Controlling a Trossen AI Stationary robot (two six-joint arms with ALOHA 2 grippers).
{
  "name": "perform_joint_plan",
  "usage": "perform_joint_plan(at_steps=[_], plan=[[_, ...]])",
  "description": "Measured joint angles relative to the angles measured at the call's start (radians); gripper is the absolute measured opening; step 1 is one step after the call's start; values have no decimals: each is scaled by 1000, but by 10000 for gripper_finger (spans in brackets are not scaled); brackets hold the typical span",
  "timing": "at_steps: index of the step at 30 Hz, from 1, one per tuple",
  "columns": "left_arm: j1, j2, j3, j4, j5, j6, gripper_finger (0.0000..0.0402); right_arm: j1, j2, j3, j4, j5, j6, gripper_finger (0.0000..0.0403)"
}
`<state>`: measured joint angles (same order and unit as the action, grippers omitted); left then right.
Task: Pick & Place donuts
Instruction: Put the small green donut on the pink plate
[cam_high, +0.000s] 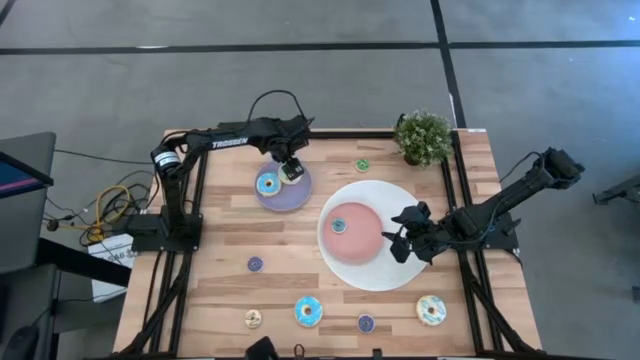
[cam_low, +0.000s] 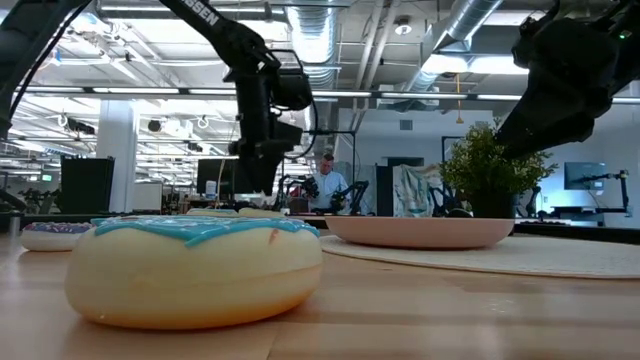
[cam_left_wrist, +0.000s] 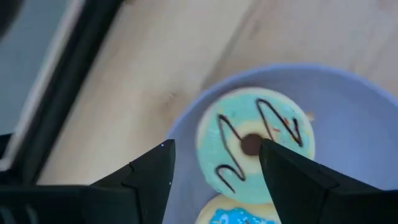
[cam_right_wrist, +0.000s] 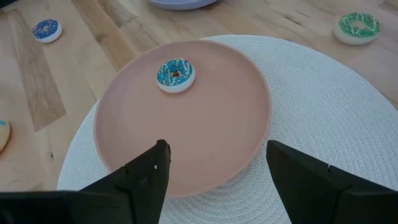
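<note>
My left gripper (cam_high: 290, 170) (cam_left_wrist: 214, 149) hovers open over the lilac plate (cam_high: 298, 195). Below its fingers a pale-blue donut with dark drizzle (cam_left_wrist: 256, 146) lies flat on that plate, and a blue sprinkled donut (cam_left_wrist: 242, 218) (cam_high: 268, 184) lies beside it. My right gripper (cam_high: 398, 238) (cam_right_wrist: 217, 155) is open above the white mat (cam_high: 400, 275), at the right rim of the pink plate (cam_high: 365, 245). A mini blue donut (cam_high: 338, 224) (cam_right_wrist: 175, 74) lies on the pink plate. Neither gripper touches anything.
On the bare wood lie a green mini donut (cam_high: 362, 165) (cam_right_wrist: 357, 26), purple minis (cam_high: 255, 264) (cam_high: 365, 322), a tan mini (cam_high: 253, 318), a blue donut (cam_high: 308, 311) (cam_low: 195, 265) and a cream donut (cam_high: 431, 309). A potted plant (cam_high: 423, 135) stands at the far edge.
</note>
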<state>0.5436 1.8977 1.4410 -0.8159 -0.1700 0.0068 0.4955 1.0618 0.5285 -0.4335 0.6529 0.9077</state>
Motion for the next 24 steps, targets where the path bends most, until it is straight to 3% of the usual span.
perform_joint_plan(at_steps=[3,6,12,18,24], plan=[[-10,-1,16,-19,-20,-35,226,0,0,0,0,0,0,256],[-33,-21,11,-30,22,-28,226,0,0,0,0,0,0,256],[-73,-149,-71,-83,50,-40,224,0,0,0,0,-1,0,256],[-140,-428,-313,104,30,-161,203,0,0,0,-2,-2,0,256],[-294,-718,-632,401,4,-312,179,0,0,0,1,0,0,256]])
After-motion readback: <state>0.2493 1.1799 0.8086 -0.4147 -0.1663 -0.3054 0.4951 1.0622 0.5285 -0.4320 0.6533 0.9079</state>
